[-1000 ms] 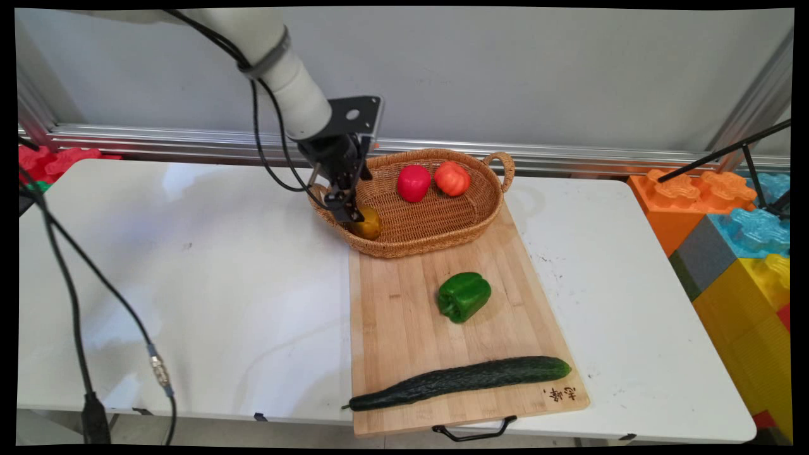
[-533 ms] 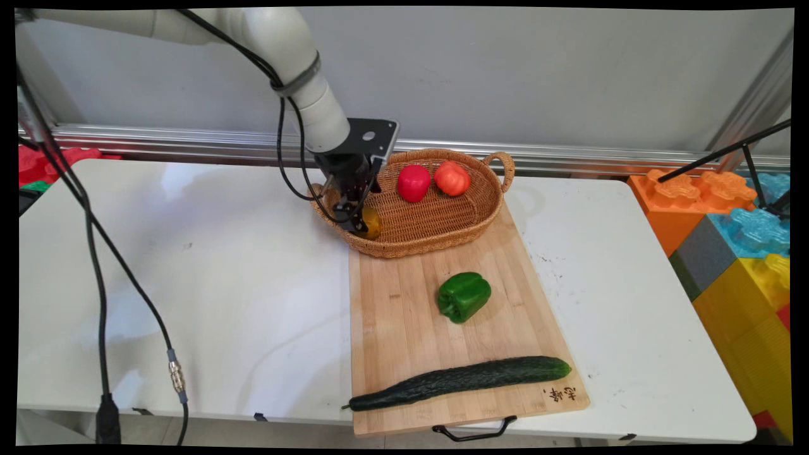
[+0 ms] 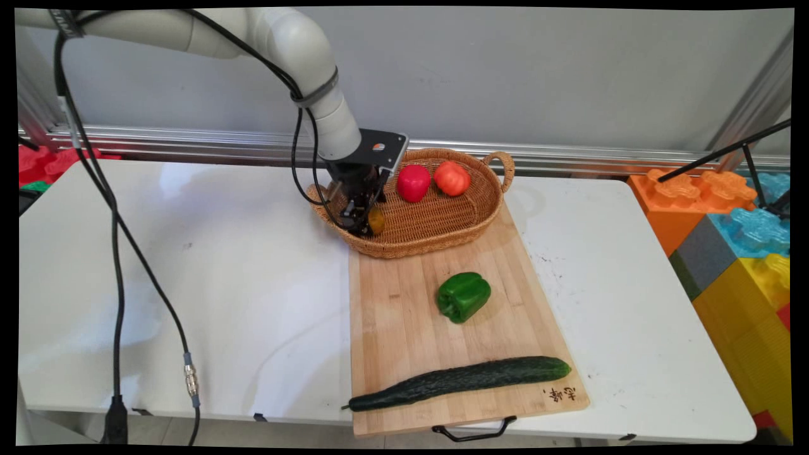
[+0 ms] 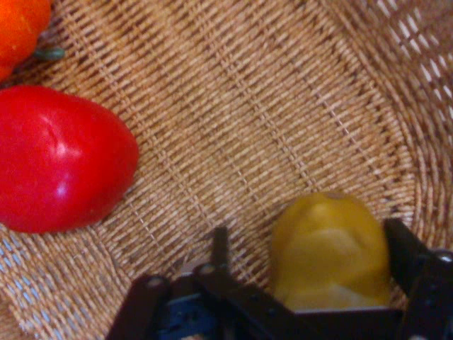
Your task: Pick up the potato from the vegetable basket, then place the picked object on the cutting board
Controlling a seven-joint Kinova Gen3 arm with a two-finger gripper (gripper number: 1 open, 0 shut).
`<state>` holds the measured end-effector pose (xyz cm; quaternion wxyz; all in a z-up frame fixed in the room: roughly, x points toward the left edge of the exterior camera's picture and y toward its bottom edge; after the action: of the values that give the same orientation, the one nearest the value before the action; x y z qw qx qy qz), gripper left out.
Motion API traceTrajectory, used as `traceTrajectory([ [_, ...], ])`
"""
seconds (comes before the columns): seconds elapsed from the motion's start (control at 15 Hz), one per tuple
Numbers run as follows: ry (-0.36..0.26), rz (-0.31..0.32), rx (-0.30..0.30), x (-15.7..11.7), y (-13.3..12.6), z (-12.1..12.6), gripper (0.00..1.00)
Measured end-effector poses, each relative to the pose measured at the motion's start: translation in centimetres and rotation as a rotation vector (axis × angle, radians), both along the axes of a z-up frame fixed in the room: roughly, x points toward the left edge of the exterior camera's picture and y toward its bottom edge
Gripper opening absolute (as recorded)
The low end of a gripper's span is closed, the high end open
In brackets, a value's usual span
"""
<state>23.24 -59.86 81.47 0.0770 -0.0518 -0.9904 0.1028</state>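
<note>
My gripper (image 3: 365, 222) reaches down into the left end of the wicker basket (image 3: 442, 243). It is closing, with a small yellow pepper (image 3: 377, 221) between its fingers. In the hand view the yellow pepper (image 4: 329, 248) lies on the basket floor inside the gripper (image 4: 308, 234), close to the right finger (image 4: 402, 244) and apart from the left finger (image 4: 221, 244). A red pepper (image 3: 413, 182) and an orange pepper (image 3: 452, 178) lie further along the basket. The red pepper (image 4: 60, 159) fills the hand view's left side.
The basket rests on the far end of a wooden cutting board (image 3: 404, 328). A green pepper (image 3: 464, 296) lies mid-board and a long cucumber (image 3: 458, 382) near its front edge. Large coloured foam blocks (image 3: 739, 253) stand at the table's right.
The gripper has gone lower into the basket, coming around the yellow pepper. The peppers and the cucumber have not moved.
</note>
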Motion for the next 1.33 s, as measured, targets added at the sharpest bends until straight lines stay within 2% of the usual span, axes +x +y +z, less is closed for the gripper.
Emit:
traceTrajectory([
  [0.33, 0.012, 0.011, -0.005, -0.8, -0.4, 0.0, 0.00],
  [0.6, 0.033, 0.046, -0.031, -1.6, -0.3, 1.3, 0.00],
  [1.07, 0.152, 0.172, -0.110, -3.5, 1.8, 7.4, 0.00],
  [1.33, 0.234, 0.225, -0.061, -5.0, 4.4, 10.0, 0.00],
])
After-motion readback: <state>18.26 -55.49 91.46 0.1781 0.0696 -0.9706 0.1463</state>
